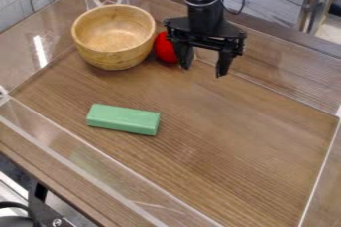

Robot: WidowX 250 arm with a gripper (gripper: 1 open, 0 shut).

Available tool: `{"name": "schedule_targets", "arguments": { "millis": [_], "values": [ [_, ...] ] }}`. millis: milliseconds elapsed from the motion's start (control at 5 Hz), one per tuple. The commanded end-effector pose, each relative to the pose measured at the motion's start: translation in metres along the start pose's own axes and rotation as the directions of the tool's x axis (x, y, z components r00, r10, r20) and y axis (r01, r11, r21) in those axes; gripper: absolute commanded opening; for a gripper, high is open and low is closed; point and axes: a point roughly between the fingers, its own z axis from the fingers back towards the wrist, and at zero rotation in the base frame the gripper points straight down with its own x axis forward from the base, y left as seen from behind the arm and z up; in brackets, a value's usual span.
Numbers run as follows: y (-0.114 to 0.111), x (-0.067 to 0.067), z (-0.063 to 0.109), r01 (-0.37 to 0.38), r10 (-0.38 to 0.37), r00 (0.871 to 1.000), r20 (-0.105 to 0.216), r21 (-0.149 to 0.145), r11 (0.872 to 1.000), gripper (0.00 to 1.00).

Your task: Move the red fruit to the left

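Observation:
The red fruit [164, 45] is small and bright red; it sits on the wooden table between the wooden bowl [114, 36] and my gripper. It is partly hidden behind my right finger. My black gripper [204, 60] hangs just right of the fruit, fingers spread open and pointing down, close above the table. It holds nothing.
A flat green rectangular block [124, 119] lies on the table toward the front left. A clear low wall [320, 166] rims the table. A metal frame leg [314, 7] stands at the back right.

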Motion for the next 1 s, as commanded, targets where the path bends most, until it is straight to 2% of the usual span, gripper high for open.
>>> {"name": "schedule_targets", "arguments": {
  "millis": [0, 800],
  "values": [
    [0.004, 0.017, 0.013, -0.013, 0.014, 0.998, 0.068, -0.006, 1.0, 1.0],
    [0.015, 0.021, 0.012, -0.035, 0.035, 0.997, 0.067, 0.005, 0.999, 1.0]
  ]
}}
